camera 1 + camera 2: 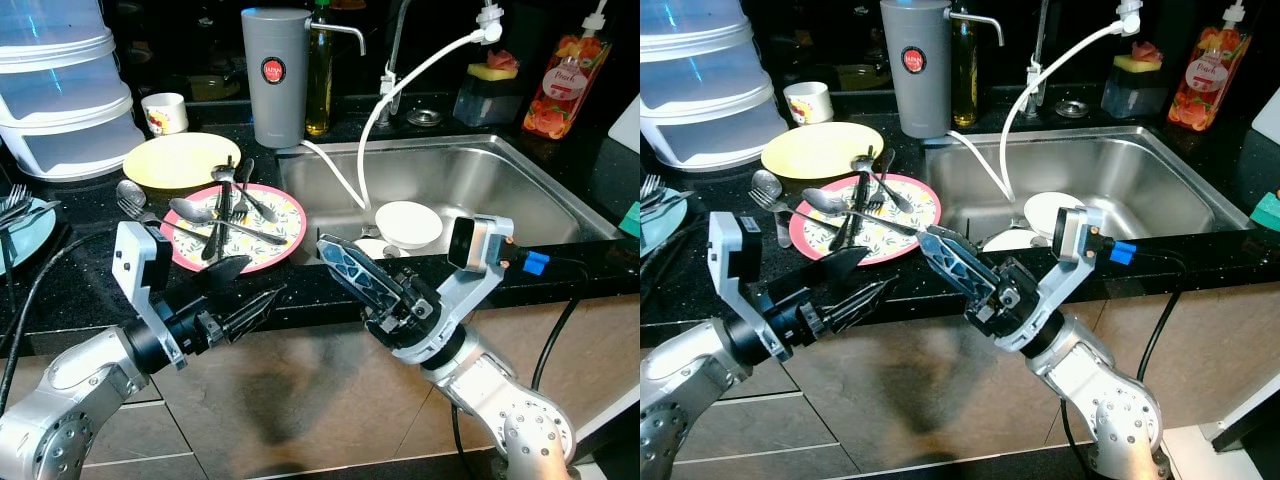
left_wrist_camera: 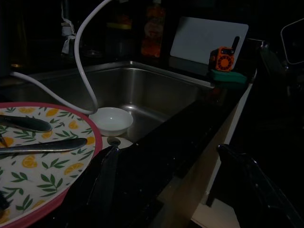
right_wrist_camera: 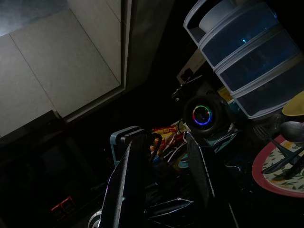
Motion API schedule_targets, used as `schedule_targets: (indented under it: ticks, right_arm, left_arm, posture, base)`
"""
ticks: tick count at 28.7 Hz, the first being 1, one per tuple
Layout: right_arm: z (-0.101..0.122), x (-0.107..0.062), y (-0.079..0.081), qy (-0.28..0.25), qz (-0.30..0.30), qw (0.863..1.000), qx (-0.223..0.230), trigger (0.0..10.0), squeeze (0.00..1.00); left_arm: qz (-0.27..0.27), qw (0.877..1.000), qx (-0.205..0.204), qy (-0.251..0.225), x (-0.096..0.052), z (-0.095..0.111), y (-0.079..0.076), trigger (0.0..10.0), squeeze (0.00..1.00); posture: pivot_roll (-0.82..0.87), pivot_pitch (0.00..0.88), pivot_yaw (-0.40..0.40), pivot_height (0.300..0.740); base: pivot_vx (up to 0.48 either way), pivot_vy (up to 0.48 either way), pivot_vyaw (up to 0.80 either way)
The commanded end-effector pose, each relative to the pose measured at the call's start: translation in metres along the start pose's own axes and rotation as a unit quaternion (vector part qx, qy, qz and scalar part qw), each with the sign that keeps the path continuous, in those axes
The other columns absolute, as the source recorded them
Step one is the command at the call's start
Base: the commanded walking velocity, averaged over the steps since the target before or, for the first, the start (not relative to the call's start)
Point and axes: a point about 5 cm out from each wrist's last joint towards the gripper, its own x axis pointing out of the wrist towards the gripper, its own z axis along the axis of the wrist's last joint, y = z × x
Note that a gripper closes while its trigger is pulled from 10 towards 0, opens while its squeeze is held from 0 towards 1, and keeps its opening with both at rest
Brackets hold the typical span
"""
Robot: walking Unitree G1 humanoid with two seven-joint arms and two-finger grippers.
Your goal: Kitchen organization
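Note:
A pink-rimmed lemon-print plate (image 1: 283, 215) lies on the black counter left of the sink, with several spoons and forks (image 1: 225, 208) piled on it. A white bowl (image 1: 408, 222) sits in the steel sink (image 1: 480, 175). My left gripper (image 1: 255, 287) hangs open and empty in front of the counter edge, just below the plate. In the left wrist view its fingers (image 2: 107, 185) spread wide beside the plate (image 2: 47, 175). My right gripper (image 1: 345, 265) points left at the counter edge below the sink corner. Its fingers (image 3: 126, 185) stand apart with nothing between them.
A yellow plate (image 1: 180, 158), a cup (image 1: 165, 112), a grey dispenser (image 1: 274, 75) and stacked plastic containers (image 1: 60, 90) stand behind. A loose spoon and fork lie left of the plate. A white hose (image 1: 375, 120) drops into the sink. A blue plate with forks (image 1: 25, 225) sits far left.

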Motion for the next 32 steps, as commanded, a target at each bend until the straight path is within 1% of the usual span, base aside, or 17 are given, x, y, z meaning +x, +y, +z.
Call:
schedule_targets:
  ticks: [1,5,9,32]
  right_arm:
    - [-0.0027,0.0007,0.0047,0.006,0.011,1.000,0.007,10.0,0.00]
    - [-0.0007,0.0009,0.0033,0.004,0.011,1.000,0.004,10.0,0.00]
    - [-0.0004,0.0016,0.0029,0.004,0.012,1.000,0.004,10.0,0.00]
    - [-0.0014,0.0036,0.0044,0.004,0.015,1.000,0.004,10.0,0.00]
  left_arm:
    - [-0.005,1.000,-0.002,0.009,-0.0010,-0.0017,-0.0006,10.0,0.00]
    - [-0.010,1.000,0.000,0.003,0.0000,-0.0015,-0.0028,10.0,0.00]
    - [-0.009,1.000,0.009,0.010,0.0007,-0.0018,-0.0022,10.0,0.00]
    - [-0.016,1.000,0.012,0.015,0.0001,-0.0029,-0.0041,10.0,0.00]
  posture:
    - [0.06,0.121,0.007,0.740]
    - [0.05,0.116,0.004,0.740]
    - [0.05,0.116,0.004,0.740]
    - [0.05,0.112,0.009,0.740]
  base:
    - [0.000,0.000,0.00]
    - [0.000,0.000,0.00]
    - [0.000,0.000,0.00]
    - [0.000,0.000,0.00]
